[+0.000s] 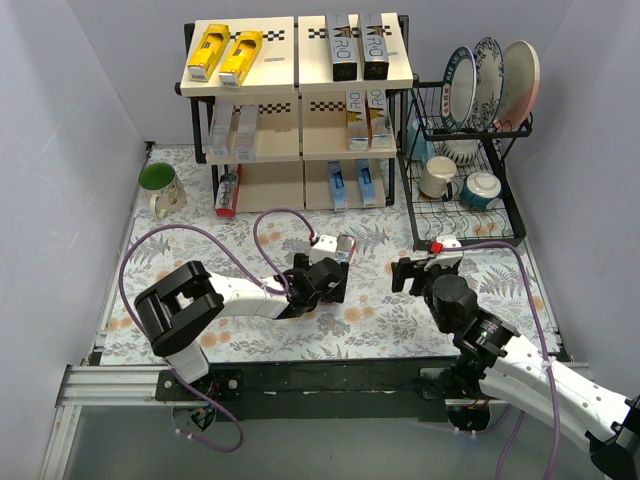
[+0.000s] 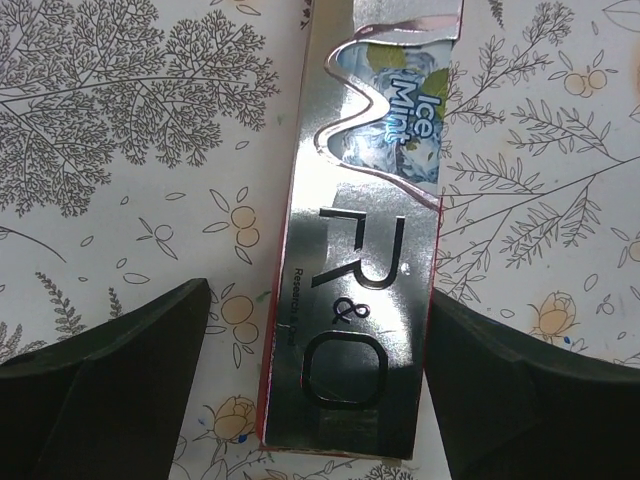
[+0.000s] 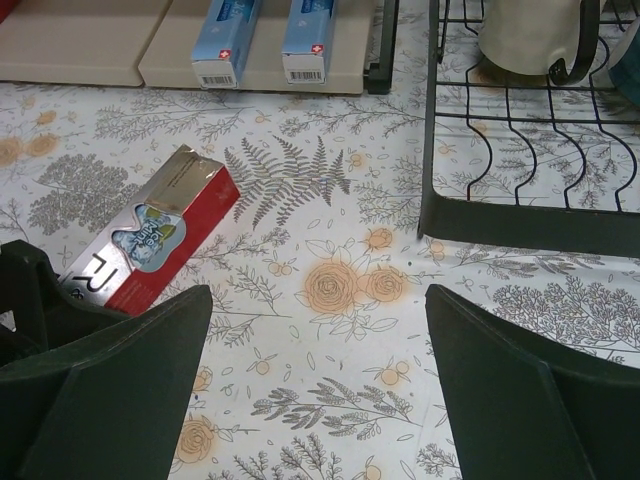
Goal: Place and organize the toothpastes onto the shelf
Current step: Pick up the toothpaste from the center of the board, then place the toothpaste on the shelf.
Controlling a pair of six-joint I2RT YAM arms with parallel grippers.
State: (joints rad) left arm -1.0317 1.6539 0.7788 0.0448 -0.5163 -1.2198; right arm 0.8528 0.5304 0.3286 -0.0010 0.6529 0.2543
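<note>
A silver and red toothpaste carton (image 2: 365, 250) marked "Ice Mint" lies flat on the floral mat (image 1: 335, 247), and it shows too in the right wrist view (image 3: 160, 235). My left gripper (image 2: 318, 295) stands open astride its near end; the right finger is at the carton's edge and the left finger is a gap away (image 1: 325, 275). My right gripper (image 3: 318, 295) is open over bare mat to the carton's right (image 1: 412, 270). The shelf (image 1: 285, 75) at the back holds yellow toothpastes (image 1: 225, 52), black ones (image 1: 358, 45), silver ones (image 1: 232, 128), gold-white ones (image 1: 365, 105), blue ones (image 1: 352, 183) and a red one (image 1: 228, 192).
A black wire dish rack (image 1: 465, 225) with plates (image 1: 490, 80) and mugs (image 1: 437, 177) stands right of the shelf, and its base (image 3: 520, 215) lies close ahead of my right gripper. A green mug (image 1: 160, 188) sits at the left. Walls close in on both sides.
</note>
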